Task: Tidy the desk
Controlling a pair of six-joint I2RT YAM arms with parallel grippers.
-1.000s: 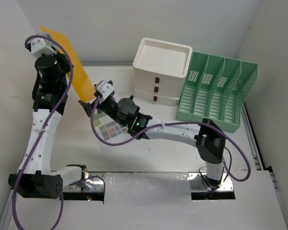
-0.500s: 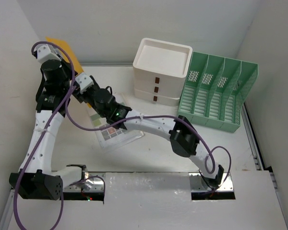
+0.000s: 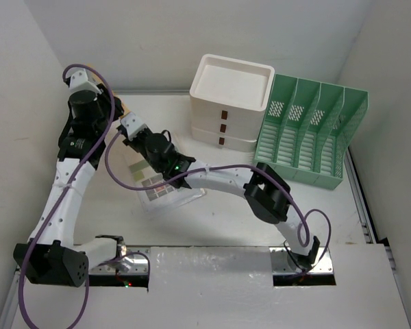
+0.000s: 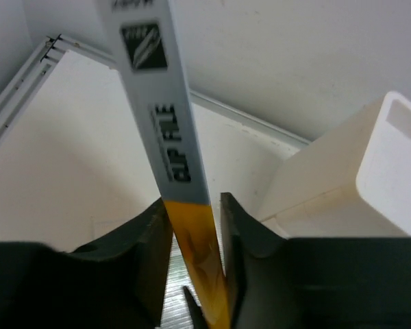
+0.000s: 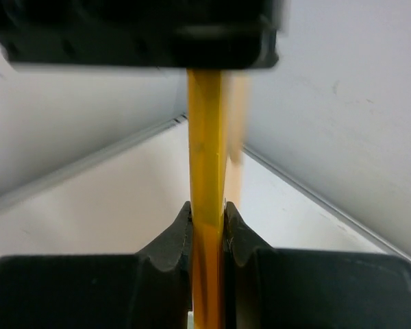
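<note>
From above, the bench (image 3: 212, 229) lay flat with its long axis running left to right. Both tools hung over its far-left corner. The left tool (image 3: 109, 110) and the right tool (image 3: 125, 120) met at a yellow clip file (image 3: 121, 105), which was mostly hidden. A printed sheet (image 3: 166, 193) lay on the bench near them. A white drawer box (image 3: 231, 89) and a green file rack (image 3: 308, 137) stood to the far right.

In the left wrist view the bench spread below the tool. Its fingers (image 4: 147, 253) flanked the file, which stood edge-on with its spine running towards the far rail. We could not tell whether they pinched it.

In the right wrist view the tool was clenched on the file's yellow edge, with the bench below and beyond it.
</note>
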